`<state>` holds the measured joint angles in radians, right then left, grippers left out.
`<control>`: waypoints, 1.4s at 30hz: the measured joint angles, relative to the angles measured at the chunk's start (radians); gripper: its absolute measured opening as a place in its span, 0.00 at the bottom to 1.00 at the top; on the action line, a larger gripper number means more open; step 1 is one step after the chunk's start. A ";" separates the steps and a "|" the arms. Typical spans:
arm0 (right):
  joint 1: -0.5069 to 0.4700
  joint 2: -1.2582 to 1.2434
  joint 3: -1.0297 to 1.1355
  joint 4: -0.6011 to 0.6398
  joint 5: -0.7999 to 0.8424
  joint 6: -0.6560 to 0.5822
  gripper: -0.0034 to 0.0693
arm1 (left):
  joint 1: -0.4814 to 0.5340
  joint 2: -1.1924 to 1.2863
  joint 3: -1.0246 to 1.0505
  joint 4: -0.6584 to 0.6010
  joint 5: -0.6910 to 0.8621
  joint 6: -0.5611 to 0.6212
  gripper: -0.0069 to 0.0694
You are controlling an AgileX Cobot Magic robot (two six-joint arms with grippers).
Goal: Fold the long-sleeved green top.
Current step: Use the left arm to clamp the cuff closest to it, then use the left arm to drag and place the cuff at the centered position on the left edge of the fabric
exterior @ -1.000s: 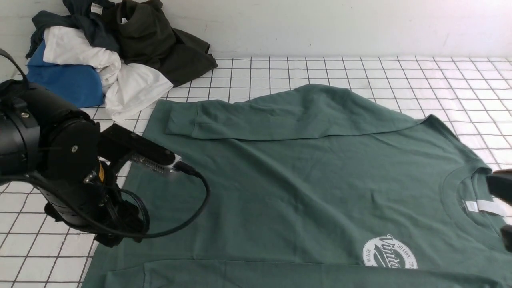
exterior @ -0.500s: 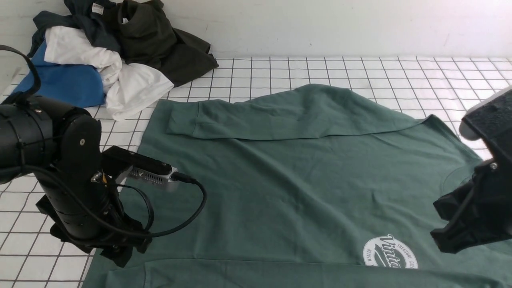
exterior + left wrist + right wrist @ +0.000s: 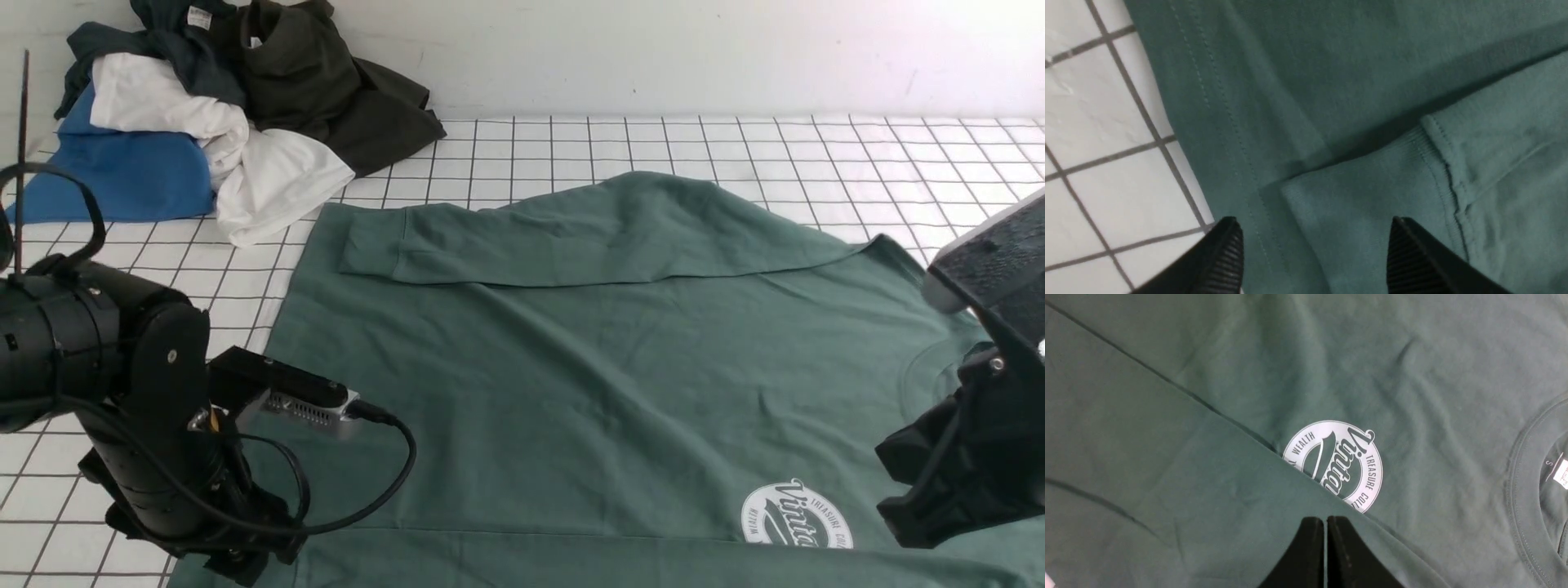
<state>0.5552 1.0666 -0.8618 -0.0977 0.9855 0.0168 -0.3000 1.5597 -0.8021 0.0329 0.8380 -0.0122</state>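
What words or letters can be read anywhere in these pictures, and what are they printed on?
"Vinta", cut short by the folded sleeve: round white logo on the green long-sleeved top.
"WEALTH", "TREASURE", "COLL" (cut short): that logo's ring.
"S": inside the neck.
White neck label: red print, too small to read.
White label on the dark garment: too small to read.

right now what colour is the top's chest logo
White; the logo shows best in the right wrist view.

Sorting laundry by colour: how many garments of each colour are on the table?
green long-sleeved top: 1
blue garment: 1
white garment: 1, as far as the pile shows
dark navy garment: 1
olive-black garment: 1
Total: 5
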 joint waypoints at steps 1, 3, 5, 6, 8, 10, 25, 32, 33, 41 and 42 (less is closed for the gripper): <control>0.000 0.000 0.000 -0.006 0.000 -0.001 0.06 | 0.000 0.000 0.005 0.000 -0.020 0.000 0.66; 0.000 0.000 0.000 -0.014 -0.002 -0.001 0.06 | 0.000 0.000 0.006 0.000 -0.038 0.000 0.66; 0.000 0.000 0.000 -0.041 -0.015 -0.001 0.06 | 0.000 0.011 0.006 0.000 -0.064 0.000 0.66; 0.000 0.000 0.000 -0.052 -0.020 -0.001 0.06 | 0.000 0.027 0.006 0.000 -0.067 0.000 0.66; 0.000 0.000 0.000 -0.067 -0.024 -0.001 0.06 | 0.000 0.063 0.006 -0.001 -0.067 0.000 0.66; 0.000 0.000 0.000 -0.072 -0.025 -0.001 0.06 | 0.001 0.099 0.002 -0.013 -0.063 0.000 0.66; 0.000 0.000 0.000 -0.084 -0.025 -0.001 0.06 | 0.003 0.056 0.006 -0.049 -0.051 0.005 0.26; 0.000 0.000 0.000 -0.084 -0.025 -0.001 0.06 | 0.003 0.036 0.006 -0.039 -0.051 0.003 0.12; 0.000 0.000 0.000 -0.084 -0.024 -0.001 0.06 | 0.003 0.036 0.006 -0.033 -0.051 0.003 0.11; -0.006 0.001 0.000 -0.084 0.004 0.021 0.06 | 0.003 -0.031 -0.074 -0.004 -0.004 0.006 0.11; -0.013 0.004 0.000 -0.082 0.004 0.021 0.06 | 0.003 -0.042 -0.100 -0.004 0.003 0.012 0.11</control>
<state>0.5418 1.0702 -0.8618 -0.1801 0.9891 0.0381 -0.2969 1.5174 -0.9025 0.0285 0.8407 0.0000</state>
